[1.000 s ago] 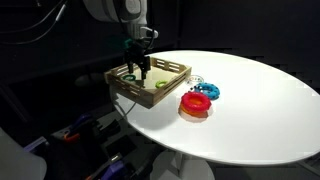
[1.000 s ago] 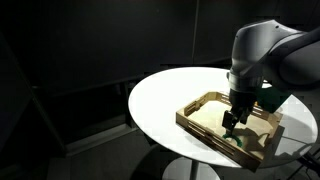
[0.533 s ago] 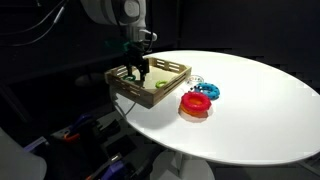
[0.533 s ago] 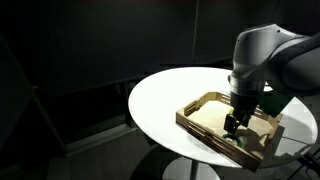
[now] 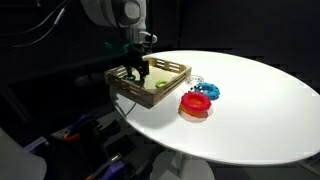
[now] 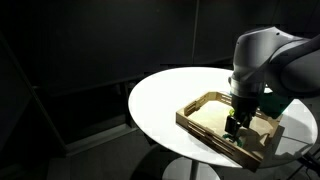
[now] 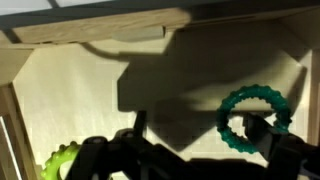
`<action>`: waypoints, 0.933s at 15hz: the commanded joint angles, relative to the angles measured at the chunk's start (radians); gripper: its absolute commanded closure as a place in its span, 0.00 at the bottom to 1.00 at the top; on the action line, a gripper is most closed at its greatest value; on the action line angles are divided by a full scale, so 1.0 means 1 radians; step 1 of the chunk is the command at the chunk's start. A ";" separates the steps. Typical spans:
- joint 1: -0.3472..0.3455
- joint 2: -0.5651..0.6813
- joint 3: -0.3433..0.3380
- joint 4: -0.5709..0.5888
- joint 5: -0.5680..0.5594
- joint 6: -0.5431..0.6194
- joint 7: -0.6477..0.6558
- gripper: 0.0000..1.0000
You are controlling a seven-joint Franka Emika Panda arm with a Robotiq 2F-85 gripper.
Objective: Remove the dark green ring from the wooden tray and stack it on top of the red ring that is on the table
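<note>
The dark green ring [image 7: 255, 118] lies flat on the floor of the wooden tray [image 7: 90, 28], at the right of the wrist view. My gripper [image 7: 198, 142] is open and low inside the tray. One fingertip [image 7: 260, 130] shows dark at the ring's hole, the other [image 7: 135, 135] stands apart to the left. In both exterior views the gripper [image 5: 141, 72] [image 6: 235, 122] reaches down into the tray [image 5: 128, 90] [image 6: 200, 128]. The red ring [image 5: 196, 104] lies on the white table [image 5: 255, 100] beside the tray.
A bright yellow-green ring [image 7: 60, 162] lies in the tray near my left finger. A blue ring [image 5: 209, 92] lies on the table just behind the red ring. The tray sits near the table's edge [image 6: 150, 125], with dark surroundings beyond.
My gripper has sunk slightly lower into the tray. The rings and tray have not moved.
</note>
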 commanded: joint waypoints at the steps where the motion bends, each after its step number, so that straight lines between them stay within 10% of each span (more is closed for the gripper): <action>1: 0.013 0.006 -0.019 0.000 -0.023 0.011 0.000 0.00; 12: 0.024 0.001 -0.023 0.014 -0.024 -0.004 0.007 0.41; 14: 0.027 0.002 -0.023 0.019 -0.025 -0.006 0.012 0.63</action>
